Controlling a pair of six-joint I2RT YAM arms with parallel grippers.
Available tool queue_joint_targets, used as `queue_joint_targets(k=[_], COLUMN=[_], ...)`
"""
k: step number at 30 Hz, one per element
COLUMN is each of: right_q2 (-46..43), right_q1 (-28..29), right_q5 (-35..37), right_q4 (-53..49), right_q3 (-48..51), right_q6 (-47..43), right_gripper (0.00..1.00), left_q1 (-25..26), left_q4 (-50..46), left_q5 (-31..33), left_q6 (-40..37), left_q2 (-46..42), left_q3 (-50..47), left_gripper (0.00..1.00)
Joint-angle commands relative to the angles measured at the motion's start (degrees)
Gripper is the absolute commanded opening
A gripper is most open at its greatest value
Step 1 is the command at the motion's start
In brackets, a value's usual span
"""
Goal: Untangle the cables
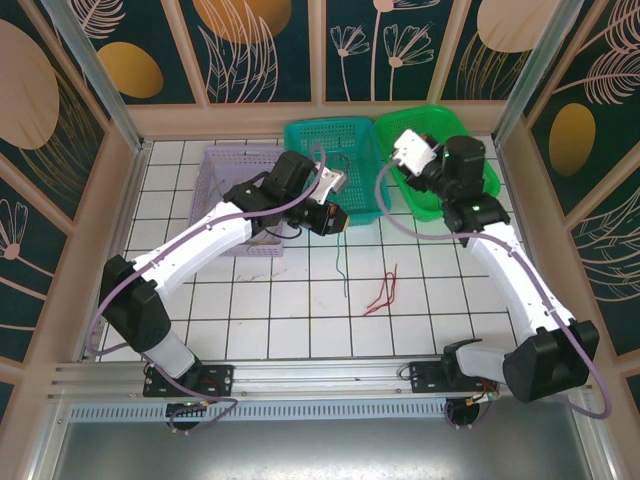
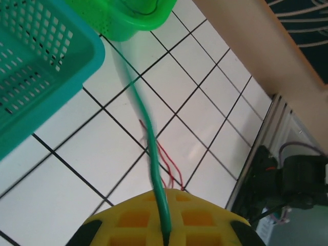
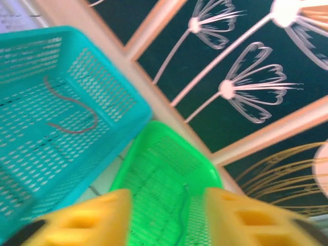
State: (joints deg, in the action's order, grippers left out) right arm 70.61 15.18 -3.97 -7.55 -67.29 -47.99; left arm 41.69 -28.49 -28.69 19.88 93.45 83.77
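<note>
**Green cable pinched, red one close under its tail**

The left gripper [image 2: 166, 212] was clamped on the green cable [image 2: 146, 118], which ran thin and limp from the jaws down to the tiles, near the teal basket [image 2: 31, 77]. Its tail hung close to the kinked red cable [image 1: 381, 292], just to its right, so a careless pull could probably snag the two together. The right gripper [image 3: 166, 218] stood parted and empty over the green basket [image 3: 169, 154]. A brown cable [image 3: 72, 110] lay curled in the teal basket.
</note>
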Motion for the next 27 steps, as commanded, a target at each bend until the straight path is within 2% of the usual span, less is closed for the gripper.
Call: queue_joint_targets(k=[1, 4, 6, 7, 9, 11, 14, 16, 19, 23, 27], right_q2=[-2.8, -5.4, -6.6, -6.7, -6.6, -7.0, -7.9, -7.5, -5.6, -0.4, 3.5], right_q1=[-0.7, -1.1, -1.9, -2.4, -2.7, -2.6, -0.5, 3.1, 7.7, 8.1, 8.3], right_q5=[-2.5, 7.1, 13.2, 13.5, 9.6, 2.9, -11.8, -13.8, -12.4, -16.4, -18.4], right_q4=[-2.6, -0.9, -3.1, -5.7, -12.9, -18.9, -14.4, -9.4, -5.6, -4.7, -3.0], right_q3=[-0.7, 1.2, -1.1, -3.0, -6.6, -6.7, 0.7, 4.1, 4.0, 1.9, 1.2], right_q6=[13.6, 25.4, 39.8, 47.3, 63.5, 84.4, 110.8, 123.0, 132.7, 139.4, 142.5], right_gripper=[0.54, 0.61, 0.65, 0.66, 0.64, 0.62, 0.63, 0.66, 0.69, 0.69, 0.67], left_q1=[0.1, 0.1, 0.0, -0.1, -0.2, -0.2, -0.1, -0.1, -0.1, -0.1, 0.0], left_q4=[5.7, 6.9, 6.9, 6.7, 6.7, 8.5, 10.8, 12.3, 14.3, 15.0, 14.9], left_q5=[0.2, 2.5, 4.2, 5.1, 6.3, 6.8, 5.9, 4.5, 3.4, 2.3, 1.8], left_q6=[8.3, 10.3, 11.1, 11.5, 11.8, 12.1, 12.4, 12.5, 11.5, 9.7, 8.5], left_q2=[-2.1, -1.9, -1.5, -1.2, -0.6, -0.5, 0.0, 0.2, -0.5, -1.5, -2.5], left_q3=[-2.0, -1.8, -1.0, -0.3, 1.0, 1.0, 1.0, 1.0, -0.1, -1.6, -2.8], left_gripper=[0.00, 0.00, 0.00, 0.00, 0.00, 0.00, 0.00, 0.00, 0.00, 0.00, 0.00])
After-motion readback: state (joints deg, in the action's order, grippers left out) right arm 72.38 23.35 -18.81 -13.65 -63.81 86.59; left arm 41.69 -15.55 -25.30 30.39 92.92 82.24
